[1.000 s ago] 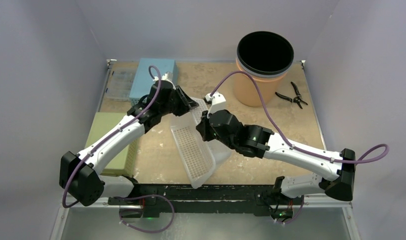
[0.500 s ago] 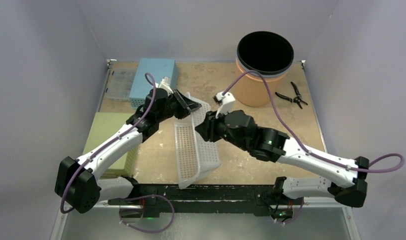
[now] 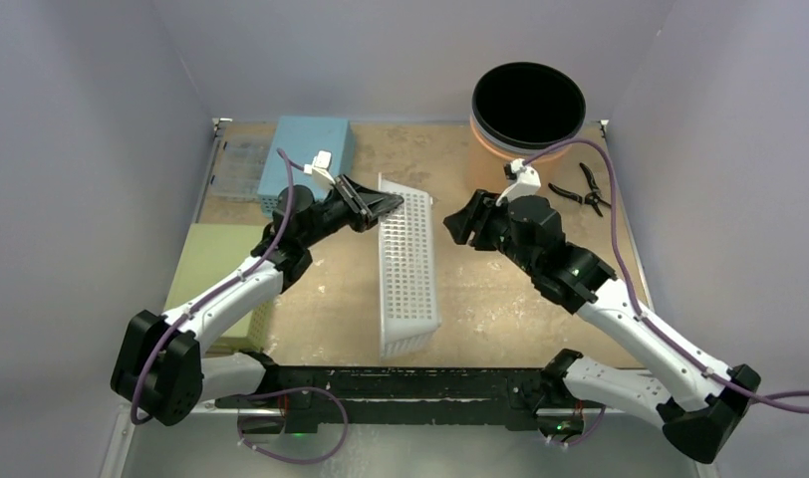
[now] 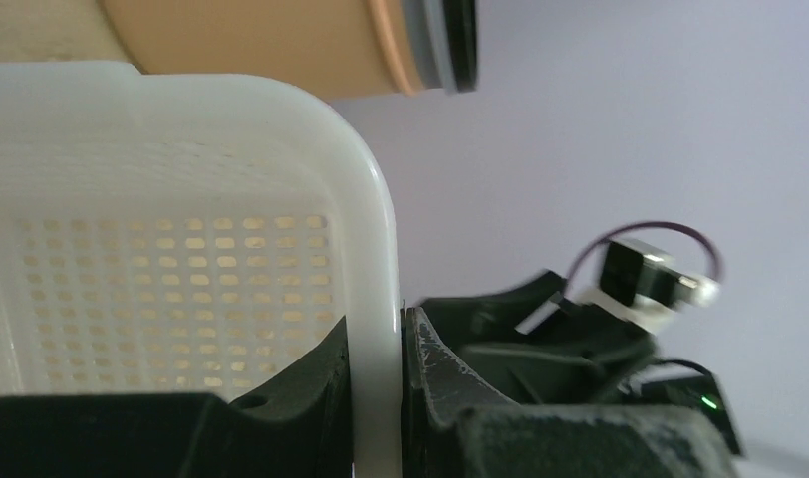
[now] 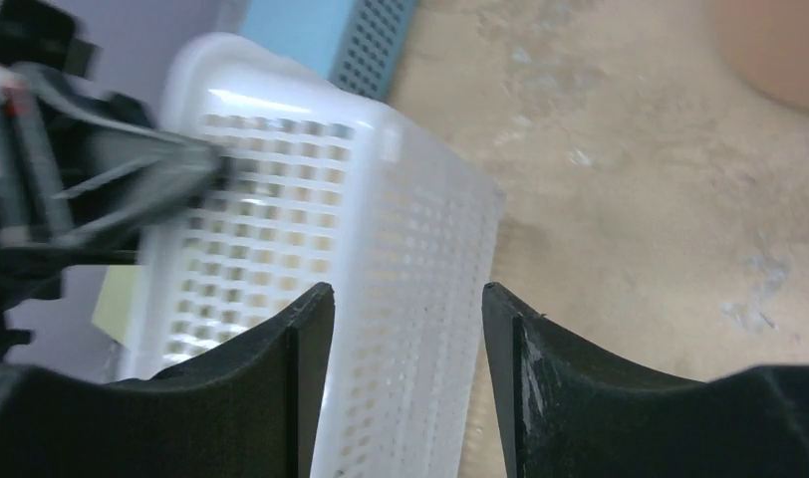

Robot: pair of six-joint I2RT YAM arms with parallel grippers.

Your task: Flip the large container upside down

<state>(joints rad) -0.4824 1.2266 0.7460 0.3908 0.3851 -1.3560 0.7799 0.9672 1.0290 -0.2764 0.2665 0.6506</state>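
Mid-flip: the white perforated plastic basket is held on edge above the worktop. The left tool is clamped on its far rim. The right tool is open and empty, nearby. Next, tip it mouth-down.

Left arm has jaws clamped; right arm, jaws parted.

White arm links, black joints, black bases; purple cables along both arms; jaws black, scuffed.
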